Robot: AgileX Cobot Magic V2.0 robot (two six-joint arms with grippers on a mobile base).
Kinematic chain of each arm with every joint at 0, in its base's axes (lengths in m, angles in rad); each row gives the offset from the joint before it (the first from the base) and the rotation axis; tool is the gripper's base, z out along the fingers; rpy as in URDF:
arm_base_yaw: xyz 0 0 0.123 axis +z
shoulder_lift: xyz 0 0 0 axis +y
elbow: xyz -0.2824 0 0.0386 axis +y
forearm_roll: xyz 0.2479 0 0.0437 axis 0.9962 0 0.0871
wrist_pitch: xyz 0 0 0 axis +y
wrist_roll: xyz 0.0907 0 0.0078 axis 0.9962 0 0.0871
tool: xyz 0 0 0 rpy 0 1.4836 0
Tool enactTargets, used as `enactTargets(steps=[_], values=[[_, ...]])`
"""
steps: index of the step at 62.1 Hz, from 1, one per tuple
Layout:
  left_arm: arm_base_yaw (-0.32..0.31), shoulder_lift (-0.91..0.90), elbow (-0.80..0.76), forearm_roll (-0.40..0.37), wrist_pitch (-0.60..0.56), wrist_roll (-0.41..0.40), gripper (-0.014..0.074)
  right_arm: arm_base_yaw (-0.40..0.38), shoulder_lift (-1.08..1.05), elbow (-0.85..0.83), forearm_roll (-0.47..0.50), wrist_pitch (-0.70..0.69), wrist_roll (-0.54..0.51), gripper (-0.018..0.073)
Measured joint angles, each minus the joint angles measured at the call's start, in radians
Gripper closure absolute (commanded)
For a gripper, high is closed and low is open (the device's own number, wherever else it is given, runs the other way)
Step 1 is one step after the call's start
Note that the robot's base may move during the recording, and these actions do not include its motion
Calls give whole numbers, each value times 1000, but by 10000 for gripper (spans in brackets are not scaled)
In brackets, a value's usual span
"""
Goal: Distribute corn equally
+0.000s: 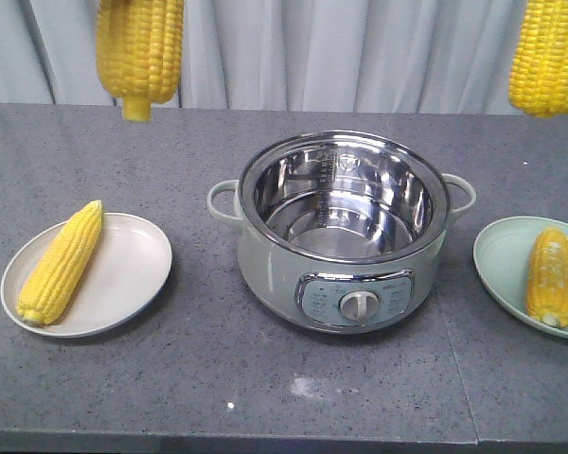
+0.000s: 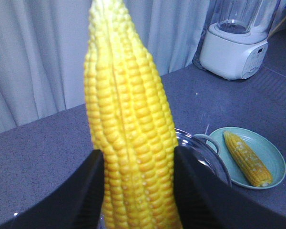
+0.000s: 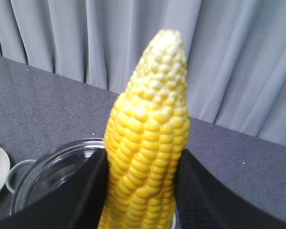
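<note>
Two cobs of corn hang high above the table, each held upright in a gripper. My left gripper (image 2: 138, 152) is shut on one cob (image 2: 128, 124); its lower end shows at the top left of the front view (image 1: 140, 52). My right gripper (image 3: 143, 155) is shut on the other cob (image 3: 150, 138), seen at the top right of the front view (image 1: 549, 57). Neither gripper itself shows in the front view. A third cob (image 1: 62, 262) lies on the beige plate (image 1: 133, 274) at the left. A fourth cob (image 1: 552, 276) lies on the pale green plate (image 1: 500, 260) at the right.
An open, empty steel pot (image 1: 341, 232) with side handles and a front dial stands mid-table between the plates. A white blender (image 2: 236, 40) stands far off on the table. Grey curtains hang behind. The table's front edge runs along the bottom of the front view.
</note>
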Motion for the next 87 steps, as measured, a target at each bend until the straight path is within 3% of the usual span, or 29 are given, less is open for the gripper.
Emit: enactTargets(steps=[87], values=[[0, 0, 0, 0, 10, -1, 603, 0, 0, 0, 1, 7, -2, 564]])
